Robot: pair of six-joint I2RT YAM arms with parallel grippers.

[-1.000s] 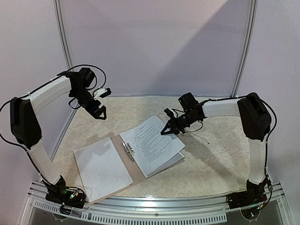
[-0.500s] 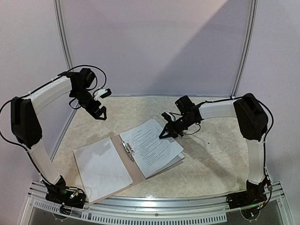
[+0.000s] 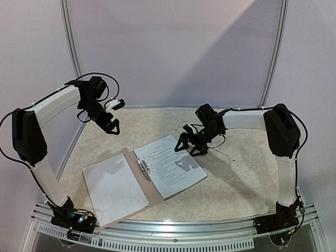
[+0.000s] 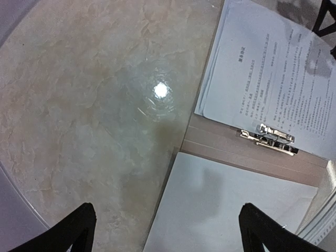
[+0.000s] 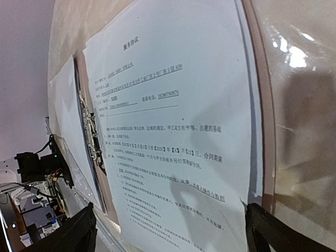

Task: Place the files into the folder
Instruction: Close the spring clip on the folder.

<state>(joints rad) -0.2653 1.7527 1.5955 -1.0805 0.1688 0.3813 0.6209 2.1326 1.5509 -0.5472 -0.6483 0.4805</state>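
Lies open and flat on the marbled worktop (image 3: 236, 173): the folder (image 3: 147, 192), tan card, with only its middle strip bare and a small metal clip (image 3: 143, 170) set on that strip.

Right of the clip, the files (image 3: 170, 165): a stack of white sheets, printed side up, black lines of text, edges slightly fanned, one long edge touching the clip. Clamped under it or merely against it, cannot tell.

Left of the clip, a blank white sheet (image 3: 113, 189) covering the folder's other flap.

Beyond the clip and to its left, the left pincer (image 3: 112, 129): released, fingers spread wide, nothing between them. Hangs high over bare worktop, well apart from the clip and from every sheet. In its wrist view, clip and both paper areas below, plus a bright glare spot (image 4: 160, 90) on the stone off to one side of the clip.

Beyond the clip and to its right, the right pincer (image 3: 190, 149): also released, fingers wide apart, holding nothing. Hovers low at the files' edge farthest from the clip, casting a shadow on the top sheet. Touching the paper or just above it, cannot tell.
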